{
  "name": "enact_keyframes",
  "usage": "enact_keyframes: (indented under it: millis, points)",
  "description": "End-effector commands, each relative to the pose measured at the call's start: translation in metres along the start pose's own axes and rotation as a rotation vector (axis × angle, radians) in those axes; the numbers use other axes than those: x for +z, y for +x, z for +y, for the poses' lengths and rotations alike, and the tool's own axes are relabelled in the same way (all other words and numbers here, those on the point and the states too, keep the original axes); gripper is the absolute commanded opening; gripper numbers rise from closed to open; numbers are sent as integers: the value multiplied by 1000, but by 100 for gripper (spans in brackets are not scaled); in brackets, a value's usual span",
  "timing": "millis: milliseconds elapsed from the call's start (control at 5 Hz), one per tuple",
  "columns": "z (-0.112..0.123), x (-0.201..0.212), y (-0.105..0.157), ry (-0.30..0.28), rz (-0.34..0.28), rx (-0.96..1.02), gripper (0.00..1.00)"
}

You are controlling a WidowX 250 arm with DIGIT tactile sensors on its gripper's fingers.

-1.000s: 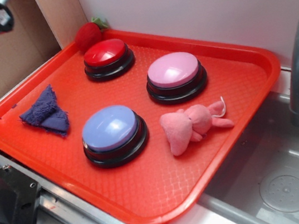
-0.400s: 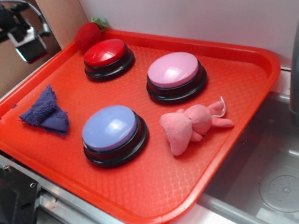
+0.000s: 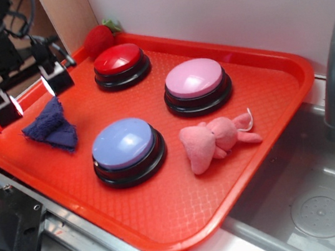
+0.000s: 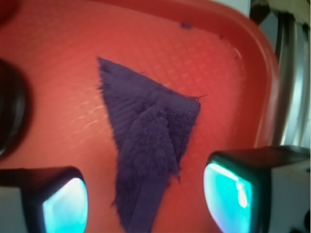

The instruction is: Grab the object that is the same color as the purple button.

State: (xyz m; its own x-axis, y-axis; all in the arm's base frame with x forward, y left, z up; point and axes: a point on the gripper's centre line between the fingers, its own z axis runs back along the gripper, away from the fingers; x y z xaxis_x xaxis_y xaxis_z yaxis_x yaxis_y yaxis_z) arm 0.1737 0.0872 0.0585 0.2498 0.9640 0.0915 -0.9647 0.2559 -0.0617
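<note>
Black parallel-jaw gripper (image 3: 30, 95), jaws spread, hovers above the small, soft, dark purple-blue fuzzy cloth scrap (image 3: 50, 127) lying at the orange tray's (image 3: 266, 110) left edge; pinch its bunched centre.

My open black gripper (image 3: 29, 95) hung over the fuzzy dark purple cloth scrap (image 3: 50, 128), bare red plastic tray (image 3: 168, 217) on both sides. The periwinkle dome button (image 3: 125, 145) stood clear; the tray's rim was near.
</note>
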Motion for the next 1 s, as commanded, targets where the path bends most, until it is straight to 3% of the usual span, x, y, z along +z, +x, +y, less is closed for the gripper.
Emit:
enact_keyframes:
  millis: [0,600,800]
  points:
    - [8,-27,3,29,-12,52,100]
    - [8,-45,2,-28,37,35,100]
    - [8,-42,3,-36,29,35,0]
